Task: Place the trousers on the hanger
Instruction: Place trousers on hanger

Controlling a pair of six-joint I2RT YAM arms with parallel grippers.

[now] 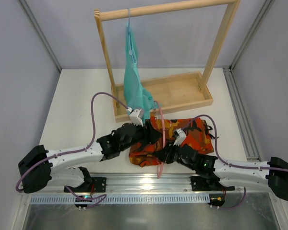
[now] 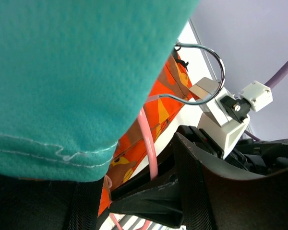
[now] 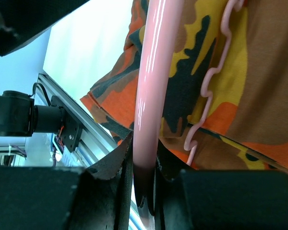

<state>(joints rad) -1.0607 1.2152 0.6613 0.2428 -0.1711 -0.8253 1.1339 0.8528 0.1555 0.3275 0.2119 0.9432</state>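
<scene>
The camouflage trousers (image 1: pixel 188 138) lie bunched on the table between my two arms. The pink hanger (image 1: pixel 161 140) lies across them, its metal hook (image 2: pixel 216 57) toward the rack. In the right wrist view my right gripper (image 3: pixel 144 160) is shut on the hanger's thick pink arm (image 3: pixel 151 72), and the wavy notched bar (image 3: pixel 213 76) rests on the trousers (image 3: pixel 259 96). My left gripper (image 1: pixel 145 130) is at the trousers' left edge, beside the hanger. Its jaws (image 2: pixel 129 167) stand open, with the pink arm (image 2: pixel 148 143) and orange cloth (image 2: pixel 156 115) showing in the gap; teal cloth hides its left fingertip.
A teal garment (image 1: pixel 134 86) hangs from the wooden rack (image 1: pixel 168 9) just in front of my left wrist camera (image 2: pixel 77 72). The rack's wooden base tray (image 1: pixel 182 91) stands just behind the trousers. A metal rail (image 1: pixel 149 184) runs along the near edge.
</scene>
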